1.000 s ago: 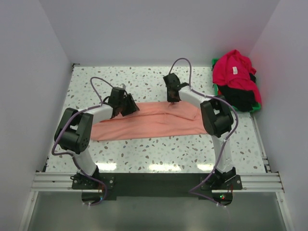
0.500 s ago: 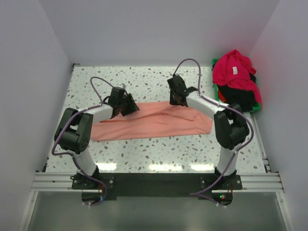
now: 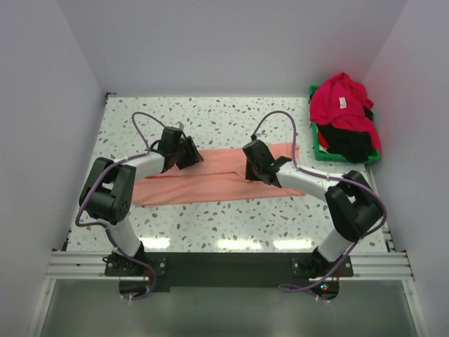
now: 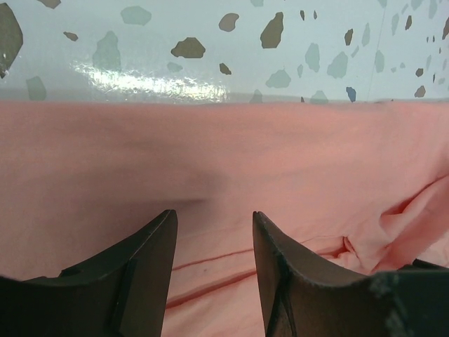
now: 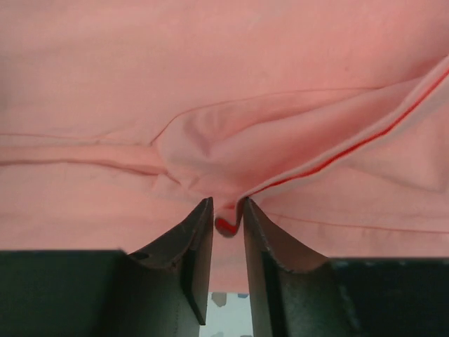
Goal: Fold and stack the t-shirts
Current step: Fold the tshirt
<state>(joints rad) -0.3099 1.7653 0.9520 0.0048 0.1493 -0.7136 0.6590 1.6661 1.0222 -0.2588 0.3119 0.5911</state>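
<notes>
On the table [image 3: 210, 112] the salmon-pink t-shirt [image 3: 203, 184] lies as a long band; the red t-shirt [image 3: 340, 98] and black t-shirt [image 3: 347, 144] are heaped in the green bin [image 3: 321, 153]. My left fingers [image 4: 170, 226] stand open above the pink cloth; my right fingers [image 5: 205, 212] pinch 1 fold of it.

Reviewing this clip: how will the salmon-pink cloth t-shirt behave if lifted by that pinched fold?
Likely floppy: the salmon-pink cloth t-shirt bunches into soft ridges where the right gripper pinches it. Probably light, as a small pinch raises a fold. Lifted there, the rest would probably sag and drag over the speckled table.
</notes>
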